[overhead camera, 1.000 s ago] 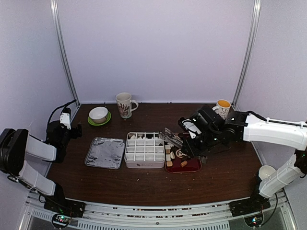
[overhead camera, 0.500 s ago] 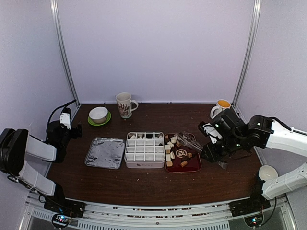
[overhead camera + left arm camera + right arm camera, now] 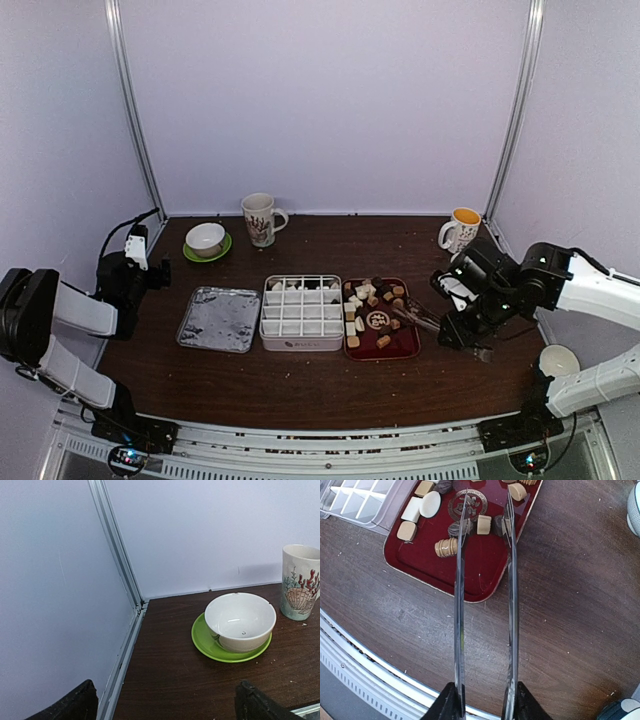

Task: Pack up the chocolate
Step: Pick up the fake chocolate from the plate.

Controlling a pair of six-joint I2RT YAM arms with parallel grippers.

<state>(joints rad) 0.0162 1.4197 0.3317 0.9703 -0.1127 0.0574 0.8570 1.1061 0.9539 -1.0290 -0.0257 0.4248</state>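
Two-finger right end effector (image 3: pixel 484 702) clamped on tongs (image 3: pixel 459 630), pulled rightward over tray (image 3: pixel 485 575); left end effector (image 3: pixel 165 705) apart, unmoved

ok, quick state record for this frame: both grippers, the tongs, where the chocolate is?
left gripper: open, empty, facing white bowl on green saucer
right gripper: shut on clear plastic tongs
tongs tips: apart, above dark-red rectangular tray, cream chocolate cube seen between them, contact unclear
chocolate pieces: mostly on tray; a few in back row of white gridded box
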